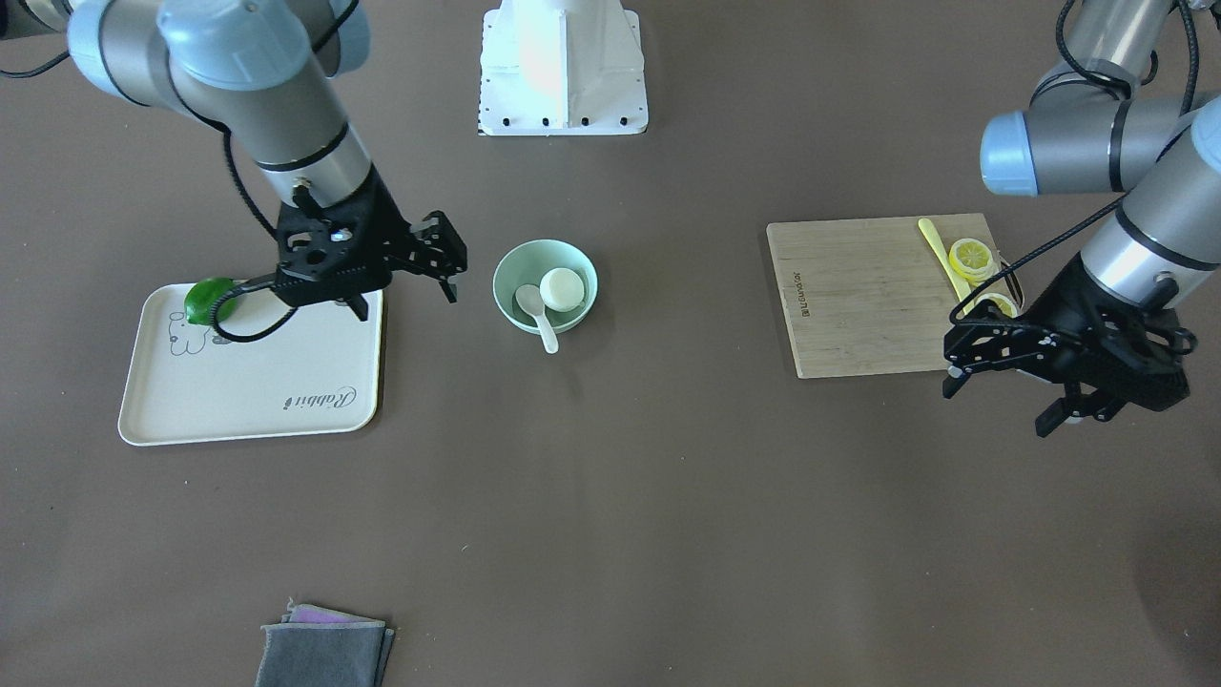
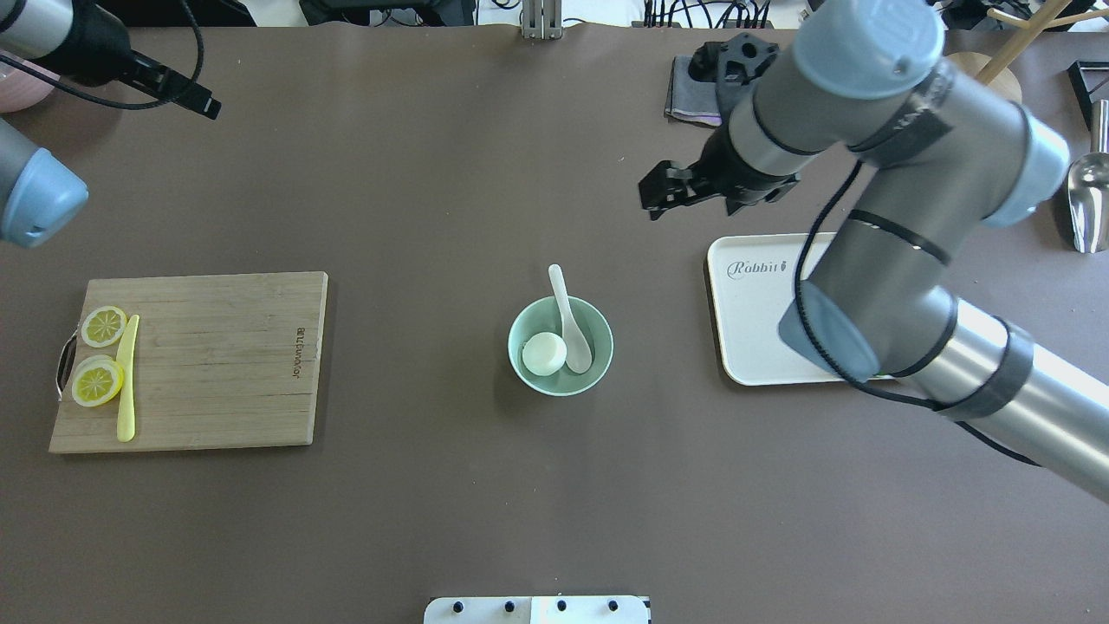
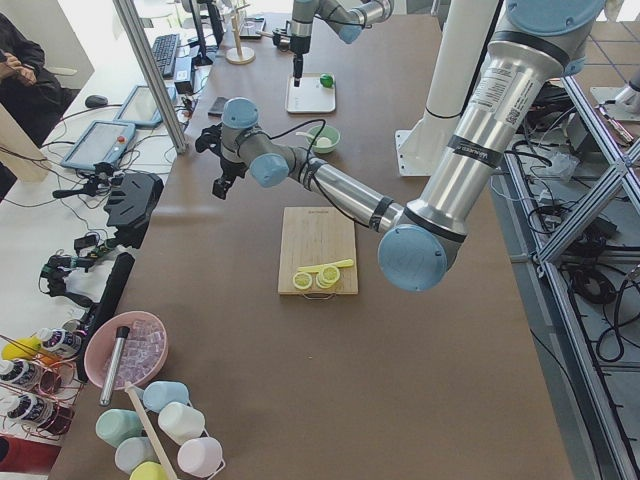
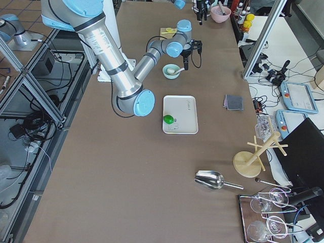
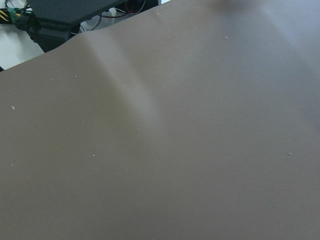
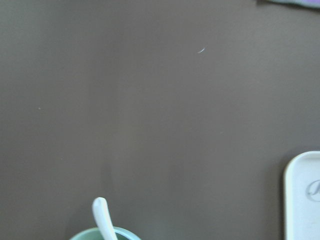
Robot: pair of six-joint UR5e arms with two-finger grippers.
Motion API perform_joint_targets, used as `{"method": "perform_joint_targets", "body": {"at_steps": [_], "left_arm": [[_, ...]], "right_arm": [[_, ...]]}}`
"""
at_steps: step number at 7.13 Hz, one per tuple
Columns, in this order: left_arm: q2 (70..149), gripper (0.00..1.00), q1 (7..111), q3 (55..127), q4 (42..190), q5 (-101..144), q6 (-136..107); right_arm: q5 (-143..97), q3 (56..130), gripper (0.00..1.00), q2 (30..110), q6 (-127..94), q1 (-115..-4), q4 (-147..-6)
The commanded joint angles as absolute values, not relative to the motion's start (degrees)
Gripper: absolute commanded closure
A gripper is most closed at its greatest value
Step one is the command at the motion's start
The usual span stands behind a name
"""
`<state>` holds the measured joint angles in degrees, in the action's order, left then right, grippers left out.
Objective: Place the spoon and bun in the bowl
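Spoon [image 2: 567, 312] and bun [image 2: 544, 354] resting in bowl [image 2: 559, 387], placing apparently complete: my right gripper [image 1: 405, 298] and left gripper [image 1: 997, 405] hang open and empty, so only withdrawal seems called for.

Overhead view, clock centred on bowl [image 2: 563, 386].
- Inside, at 9 o'clock: bun [image 2: 544, 354].
- Inside, at 3 o'clock: spoon [image 2: 573, 334], handle over rim toward 12.
- At 9 o'clock, well apart: cutting board [image 2: 217, 364], with lemon slices [image 2: 97, 381] and knife [image 2: 127, 381] along its 9 o'clock edge.
- At 3 o'clock: tray [image 2: 762, 329].
- At 1 o'clock, far: cloth [image 2: 689, 87].
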<state>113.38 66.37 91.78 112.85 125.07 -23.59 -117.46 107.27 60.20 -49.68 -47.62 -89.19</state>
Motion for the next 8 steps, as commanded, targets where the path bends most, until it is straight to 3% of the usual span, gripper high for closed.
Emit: {"method": "perform_joint_targets", "body": {"at_steps": [1,2,4,8], "left_arm": [[107.8,0.02,74.8,91.8,113.1,125.0,-23.5],[106.4,0.02,78.2,91.8,113.2,125.1,-23.5],[98.2,0.02,82.7,91.9,112.9,125.0,-23.5],[91.4,0.02,88.4,91.8,112.6,132.8,-20.4]], "right_arm": [[-120.7,111.9,0.0,73.9,-29.3,-60.3,-90.3],[-120.7,110.8,0.0,78.3,-24.0,-64.6,-89.7],[-122.7,103.3,0.0,79.3,-22.3,-73.9,-90.1],[-135.1,92.1,0.0,87.7,-4.5,-88.3,-89.7]]}}
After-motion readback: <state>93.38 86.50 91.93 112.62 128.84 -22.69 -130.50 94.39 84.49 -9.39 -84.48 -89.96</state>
